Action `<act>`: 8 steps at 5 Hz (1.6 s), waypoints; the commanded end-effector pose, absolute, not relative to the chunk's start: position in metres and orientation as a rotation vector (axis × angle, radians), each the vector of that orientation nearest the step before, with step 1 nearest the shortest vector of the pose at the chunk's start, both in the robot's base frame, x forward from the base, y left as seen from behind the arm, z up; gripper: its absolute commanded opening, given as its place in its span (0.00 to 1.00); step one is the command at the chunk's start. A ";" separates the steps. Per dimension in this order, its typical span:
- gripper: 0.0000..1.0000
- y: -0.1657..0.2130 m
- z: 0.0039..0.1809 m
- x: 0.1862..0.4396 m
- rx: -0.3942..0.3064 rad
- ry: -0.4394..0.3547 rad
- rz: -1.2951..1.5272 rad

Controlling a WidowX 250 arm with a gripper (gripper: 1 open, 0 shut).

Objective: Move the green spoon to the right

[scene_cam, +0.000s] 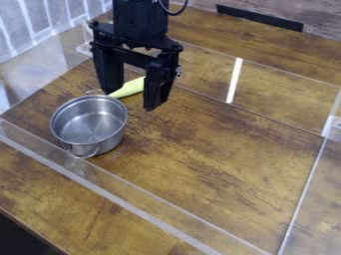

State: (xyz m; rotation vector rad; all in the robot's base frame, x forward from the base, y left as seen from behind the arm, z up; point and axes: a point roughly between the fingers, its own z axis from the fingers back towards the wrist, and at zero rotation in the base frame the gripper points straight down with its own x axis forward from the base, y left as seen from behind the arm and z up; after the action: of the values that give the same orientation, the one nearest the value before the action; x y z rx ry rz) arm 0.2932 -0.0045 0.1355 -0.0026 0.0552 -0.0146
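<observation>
The green spoon (128,89) lies on the wooden table, only its yellow-green handle showing between the two black fingers; its other end is hidden behind the right finger. My gripper (130,92) points straight down over it, jaws wide open, one finger on each side of the handle. I cannot tell whether the fingertips touch the table. Nothing is held.
A round steel pot (90,125) stands just front-left of the gripper, close to the left finger. Clear acrylic walls (160,214) fence the table on all sides. Bare wood (233,149) spreads to the right of the spoon.
</observation>
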 end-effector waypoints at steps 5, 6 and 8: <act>1.00 0.025 0.069 0.355 0.035 -0.077 0.042; 1.00 0.018 0.061 0.359 0.039 -0.074 0.130; 1.00 0.012 0.069 0.359 0.029 -0.074 0.240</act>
State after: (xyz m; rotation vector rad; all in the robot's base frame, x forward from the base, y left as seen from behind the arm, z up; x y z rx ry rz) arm 0.3453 0.0101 0.0334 0.0376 0.0375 0.2365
